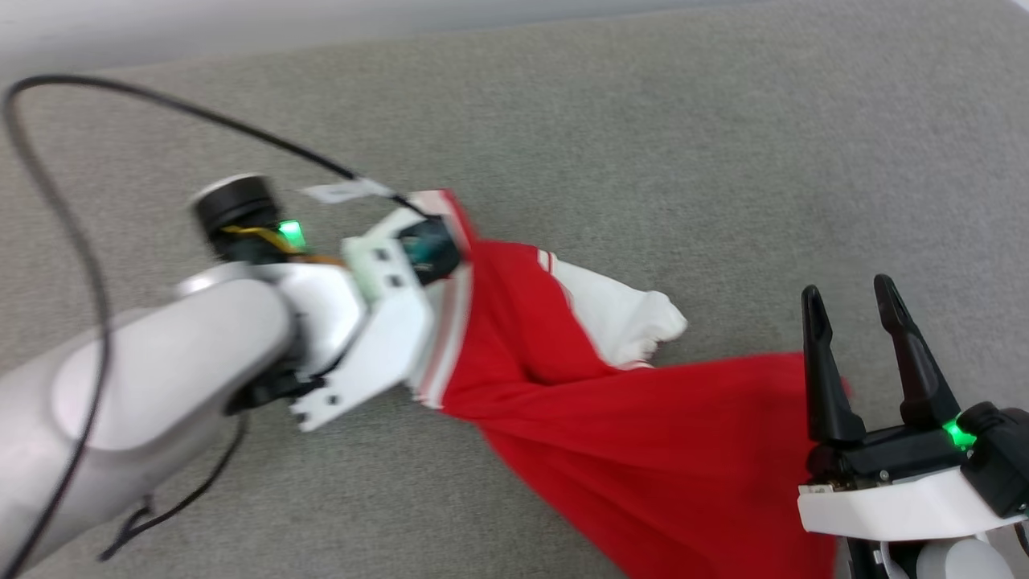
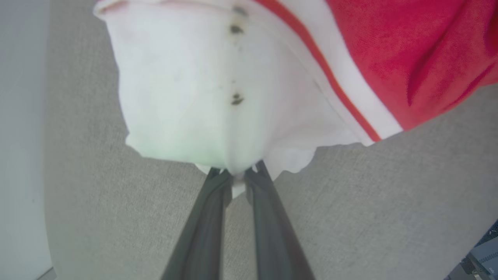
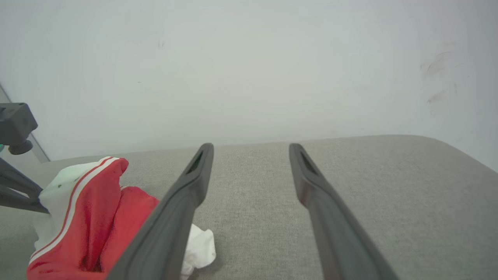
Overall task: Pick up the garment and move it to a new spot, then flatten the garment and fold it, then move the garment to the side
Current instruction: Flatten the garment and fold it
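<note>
Currently left gripper (image 2: 235, 175) clamped on white sleeve fabric of garment (image 1: 579, 402), cloth bunched between dark fingertips (image 2: 217, 188). Garment lies across grey upholstered surface (image 1: 683, 121), running from left gripper toward lower right of head view; red body twisted, gripped end raised, second white sleeve spread beside it. Right gripper (image 1: 846, 288) near red edge, fingers spread wide, grasping nothing. Black cable (image 1: 76, 241) loops over left arm. Pale wall (image 3: 249, 58) behind surface.

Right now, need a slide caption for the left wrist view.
Left hand shut on the white edge of the red-and-white garment, grey fabric surface behind it.
</note>
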`<state>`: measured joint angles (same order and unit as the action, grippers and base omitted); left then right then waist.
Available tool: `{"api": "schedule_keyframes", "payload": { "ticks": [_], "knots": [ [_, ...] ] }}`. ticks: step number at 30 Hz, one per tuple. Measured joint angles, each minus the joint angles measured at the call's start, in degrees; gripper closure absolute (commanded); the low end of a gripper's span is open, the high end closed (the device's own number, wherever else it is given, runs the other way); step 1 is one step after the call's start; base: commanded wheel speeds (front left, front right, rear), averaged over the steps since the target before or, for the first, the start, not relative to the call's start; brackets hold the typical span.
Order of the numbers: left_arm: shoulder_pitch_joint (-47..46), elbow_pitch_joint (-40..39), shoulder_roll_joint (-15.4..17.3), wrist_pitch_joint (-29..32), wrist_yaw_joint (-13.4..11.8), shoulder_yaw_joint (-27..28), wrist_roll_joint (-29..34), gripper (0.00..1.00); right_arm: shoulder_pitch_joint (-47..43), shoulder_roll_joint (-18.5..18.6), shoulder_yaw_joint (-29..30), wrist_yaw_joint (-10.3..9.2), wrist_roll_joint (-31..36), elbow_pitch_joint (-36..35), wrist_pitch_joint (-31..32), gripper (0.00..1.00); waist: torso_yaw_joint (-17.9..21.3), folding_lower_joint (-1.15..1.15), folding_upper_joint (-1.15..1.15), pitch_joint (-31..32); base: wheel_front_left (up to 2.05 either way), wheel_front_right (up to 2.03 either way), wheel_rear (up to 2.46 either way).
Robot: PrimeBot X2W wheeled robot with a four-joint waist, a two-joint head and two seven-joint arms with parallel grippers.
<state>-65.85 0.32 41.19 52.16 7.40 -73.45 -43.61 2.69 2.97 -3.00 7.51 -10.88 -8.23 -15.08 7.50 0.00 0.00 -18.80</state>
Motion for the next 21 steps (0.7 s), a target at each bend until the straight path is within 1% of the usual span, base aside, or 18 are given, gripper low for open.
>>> {"api": "schedule_keyframes", "payload": {
  "ticks": [3,6,9,13,14,15,19,21],
  "knots": [
    [1.97,3.61,4.20,-1.86,-0.01,-0.01,-0.91,1.00,-0.90,0.01,0.12,0.00,0.25,-0.08,0.00,0.00,-1.47,0.00,0.00,1.23,0.00,0.00,0.00],
    [4.14,7.14,7.00,-3.09,0.00,-0.01,-1.75,1.00,-1.55,0.01,0.09,0.00,0.29,-0.04,0.00,0.00,-2.36,0.00,0.00,1.78,0.00,0.00,0.00],
    [6.92,10.63,8.35,-4.02,0.00,-0.03,-2.82,1.00,-1.83,0.02,0.03,0.00,0.29,0.20,0.00,0.00,-2.48,0.00,0.00,1.69,0.00,0.00,0.00],
    [9.82,14.01,8.03,-6.17,-0.01,0.12,-4.65,1.00,-1.83,0.01,-0.16,0.00,0.30,0.68,0.00,0.00,-2.33,-0.01,0.00,1.70,0.00,0.00,0.00],
    [10.11,14.64,7.72,-7.12,-0.01,0.20,-4.65,0.78,-1.83,0.01,-0.19,0.00,0.30,0.81,0.00,0.00,-2.34,0.00,0.00,1.80,0.00,0.00,0.00],
    [10.44,15.26,7.35,-8.15,-0.01,0.25,-4.72,0.00,-1.84,0.01,-0.15,0.00,0.31,1.00,0.00,0.00,-2.39,0.00,0.00,1.97,0.00,0.00,0.00],
    [11.43,16.74,6.36,-15.12,-0.56,1.34,-3.65,0.00,-1.82,0.01,0.49,0.00,0.91,1.34,0.00,0.00,-2.73,0.00,0.00,3.33,0.00,0.00,0.00],
    [11.99,15.89,5.98,-19.90,-1.60,2.35,-2.85,0.00,-1.73,0.01,1.03,0.00,1.55,1.20,0.00,0.00,-2.95,0.00,0.00,4.35,0.00,0.00,0.00]
  ]
}}
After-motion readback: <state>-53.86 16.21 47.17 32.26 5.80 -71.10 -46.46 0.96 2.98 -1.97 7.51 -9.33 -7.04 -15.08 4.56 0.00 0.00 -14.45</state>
